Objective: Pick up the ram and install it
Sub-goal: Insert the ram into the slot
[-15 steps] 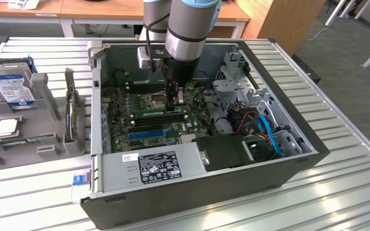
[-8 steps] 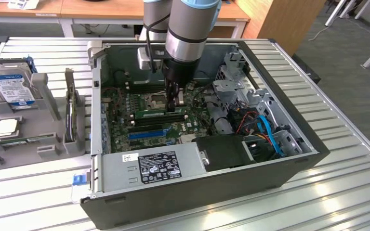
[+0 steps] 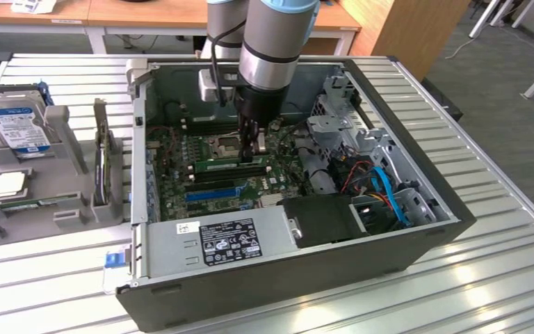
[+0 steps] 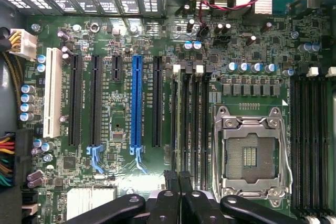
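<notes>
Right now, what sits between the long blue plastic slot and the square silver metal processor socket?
One long black expansion slot and a bank of narrow black memory slots, seen in the wrist view.

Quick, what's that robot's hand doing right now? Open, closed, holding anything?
Hand: closed, down inside the computer case over the motherboard; it's holding the ram stick.

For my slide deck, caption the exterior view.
Robot arm inside an open computer case, gripper shut on the ram on the motherboard.
</notes>
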`<action>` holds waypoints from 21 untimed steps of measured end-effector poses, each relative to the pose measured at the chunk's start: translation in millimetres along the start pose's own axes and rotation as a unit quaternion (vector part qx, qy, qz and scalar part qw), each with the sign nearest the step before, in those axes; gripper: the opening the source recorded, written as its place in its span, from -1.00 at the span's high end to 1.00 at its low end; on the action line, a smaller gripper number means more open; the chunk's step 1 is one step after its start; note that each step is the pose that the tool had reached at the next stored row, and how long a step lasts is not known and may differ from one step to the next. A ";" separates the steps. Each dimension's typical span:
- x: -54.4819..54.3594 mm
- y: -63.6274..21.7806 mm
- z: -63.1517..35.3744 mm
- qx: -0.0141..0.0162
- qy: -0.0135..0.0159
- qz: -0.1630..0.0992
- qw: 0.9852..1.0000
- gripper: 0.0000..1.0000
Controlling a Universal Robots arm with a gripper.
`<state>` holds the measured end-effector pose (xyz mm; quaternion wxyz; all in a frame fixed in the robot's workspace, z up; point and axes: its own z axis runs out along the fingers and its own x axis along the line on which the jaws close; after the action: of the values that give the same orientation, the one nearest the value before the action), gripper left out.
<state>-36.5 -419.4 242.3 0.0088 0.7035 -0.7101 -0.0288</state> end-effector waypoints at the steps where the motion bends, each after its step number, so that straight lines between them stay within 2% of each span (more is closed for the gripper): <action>1: 0.3 0.1 0.0 0.000 0.000 0.000 1.000 0.76; 21: 0.6 -0.7 5.3 0.000 0.000 0.000 1.000 0.76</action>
<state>-36.1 -419.8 236.9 0.0088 0.7034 -0.7102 -0.0288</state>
